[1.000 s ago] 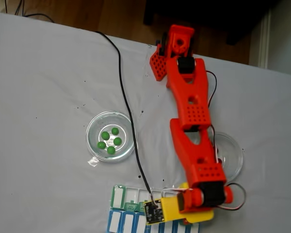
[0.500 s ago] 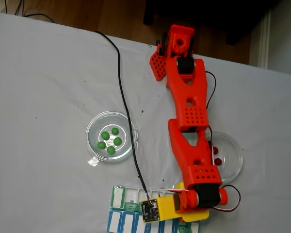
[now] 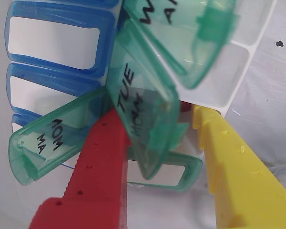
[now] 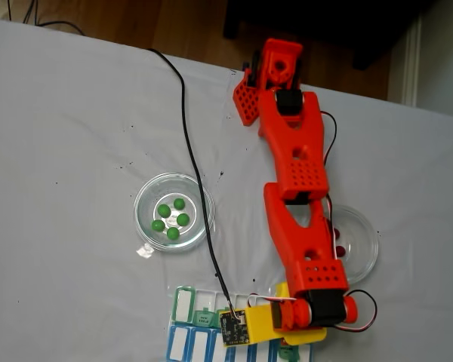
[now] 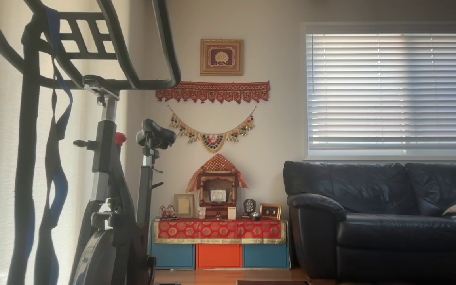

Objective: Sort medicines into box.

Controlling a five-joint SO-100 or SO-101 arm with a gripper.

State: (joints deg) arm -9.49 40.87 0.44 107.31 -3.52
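In the wrist view, the red-and-yellow gripper (image 3: 183, 112) stands with fingers apart over the white weekly pill box (image 3: 238, 57). Its translucent green lids read "MON", "TUE" (image 3: 126, 88) and a partial "W". In the fixed view, five glossy green round pills (image 4: 171, 219) lie in a clear glass dish (image 4: 147, 197) away from the box (image 4: 189, 320).

A table covered in a wrinkled white cloth (image 4: 68, 136) fills most of the fixed view, its far edge running along the top. Left of centre on it sits a round clear glass dish (image 4: 172, 212) holding five green bead-like pills (image 4: 171, 219). A second clear glass dish (image 4: 359, 243) lies at the right, with red pills (image 4: 338, 244) inside. The white, green-lidded and blue pill organizer box (image 4: 192, 328) rests at the bottom edge. The red arm's base (image 4: 275, 72) stands at upper centre, and a black cable (image 4: 190, 143) trails across the cloth.
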